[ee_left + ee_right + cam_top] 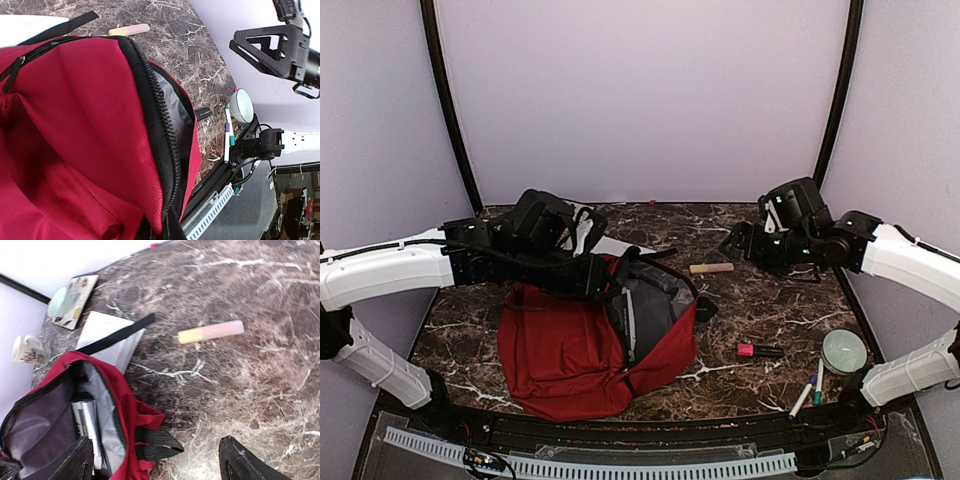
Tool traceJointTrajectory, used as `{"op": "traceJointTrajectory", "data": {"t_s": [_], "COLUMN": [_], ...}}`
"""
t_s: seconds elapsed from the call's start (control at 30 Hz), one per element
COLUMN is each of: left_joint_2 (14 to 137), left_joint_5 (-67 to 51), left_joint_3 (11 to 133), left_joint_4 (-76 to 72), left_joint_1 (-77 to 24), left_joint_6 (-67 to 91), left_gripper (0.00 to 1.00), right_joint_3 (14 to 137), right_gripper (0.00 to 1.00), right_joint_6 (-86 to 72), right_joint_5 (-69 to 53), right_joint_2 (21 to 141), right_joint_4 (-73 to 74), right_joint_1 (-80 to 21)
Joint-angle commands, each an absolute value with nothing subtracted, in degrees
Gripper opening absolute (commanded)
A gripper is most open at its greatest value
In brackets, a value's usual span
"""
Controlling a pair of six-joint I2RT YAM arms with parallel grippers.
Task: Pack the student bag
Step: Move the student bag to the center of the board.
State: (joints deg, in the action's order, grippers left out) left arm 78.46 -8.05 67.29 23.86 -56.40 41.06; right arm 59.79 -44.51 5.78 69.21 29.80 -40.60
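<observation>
The student bag (570, 350), dark red with black zippers, lies at the table's front left. Its main pocket gapes toward the right and shows grey lining (107, 415). My left gripper (600, 276) is shut on the bag's zippered rim (160, 125) and holds it up; the fabric hides its fingers in the left wrist view. A white booklet (87, 425) stands inside the bag. My right gripper (735, 243) hovers open and empty above the table to the bag's right. Its fingers (250, 462) frame the bag's black strap loop (160, 445).
A yellow-and-pink highlighter (711, 268) lies just under the right gripper. A pink marker (760, 350), a pale bowl (844, 350) and two pens (810, 390) sit at front right. A white notebook (107, 337), a mug (27, 350) and a card (75, 300) lie behind the bag.
</observation>
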Motion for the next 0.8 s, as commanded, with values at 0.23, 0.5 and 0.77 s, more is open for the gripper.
{"op": "traceJointTrajectory", "data": {"t_s": [0.23,0.5,0.77], "left_joint_2": [74.81,75.98,70.89], "left_joint_5": [-7.71,-5.20,9.92], "left_joint_3": [64.46,66.18,64.90], "left_joint_4": [26.08,30.14,42.61], "left_joint_1": [-56.25,-56.25,-56.16], "left_joint_6": [43.31,42.29,45.30], "left_gripper": [0.00,0.06,0.00], "right_joint_3": [65.62,67.50,70.22], "right_gripper": [0.85,0.84,0.84], "right_joint_6": [-50.36,-48.46,-41.94], "right_joint_5": [2.84,-0.06,-2.34], "right_joint_2": [81.26,85.42,88.18], "right_joint_4": [35.47,29.03,30.02], "right_joint_1": [-37.22,-36.83,-36.83]}}
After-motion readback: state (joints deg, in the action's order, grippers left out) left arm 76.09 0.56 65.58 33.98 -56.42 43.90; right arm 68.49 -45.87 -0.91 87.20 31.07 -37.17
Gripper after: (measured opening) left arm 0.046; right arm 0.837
